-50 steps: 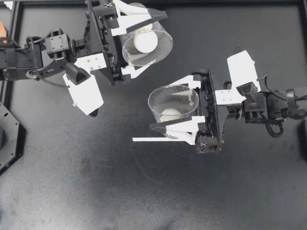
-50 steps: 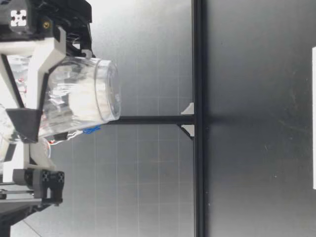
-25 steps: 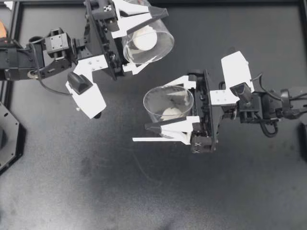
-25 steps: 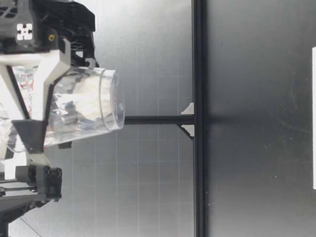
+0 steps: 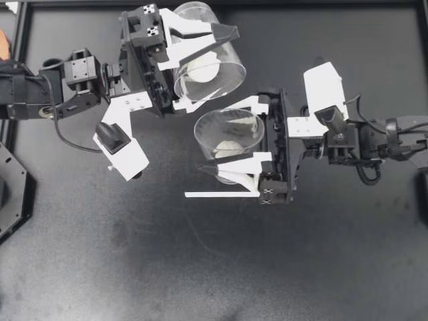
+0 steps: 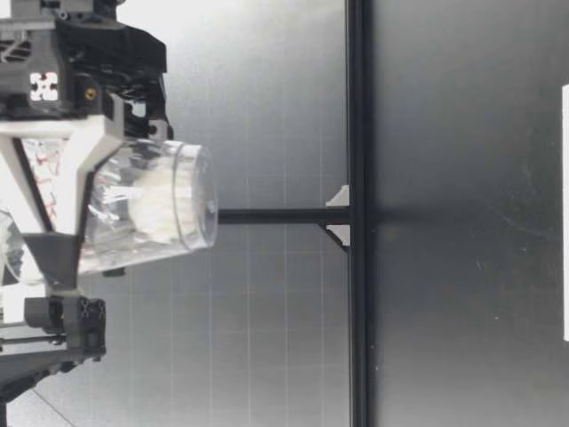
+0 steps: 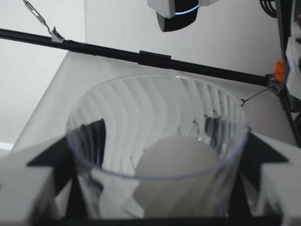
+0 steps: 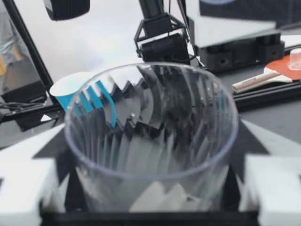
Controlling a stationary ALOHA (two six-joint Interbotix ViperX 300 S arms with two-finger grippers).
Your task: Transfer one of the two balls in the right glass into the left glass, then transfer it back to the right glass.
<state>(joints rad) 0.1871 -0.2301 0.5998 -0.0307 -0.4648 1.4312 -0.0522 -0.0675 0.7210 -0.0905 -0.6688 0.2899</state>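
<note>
While each glass is held in a grip, one ball lies in each of them. The first ball [image 5: 202, 65] sits inside the left glass [image 5: 226, 81], between the fingers of my left gripper [image 5: 212, 67]. Those fingers press on the glass wall from two sides and pinch it firmly. This glass leans over, its mouth turned toward my right gripper [image 5: 215, 139].

The second ball [image 5: 229, 148] rests at the bottom of the right glass [image 5: 249, 127], again between the fingers. My right gripper squeezes that glass from both sides too, with the mouth facing up. Seen from above, the two rims lie just beside each other with only a thin gap between them.

Through the left wrist camera, the first ball fills the lower part of the left glass, just ahead of the gripper. Through the right wrist camera, the right glass stands between the white fingers, but the ball inside is hard to make out. A blue cup [image 8: 77, 87] shows beyond it, well ahead of the gripper.
</note>
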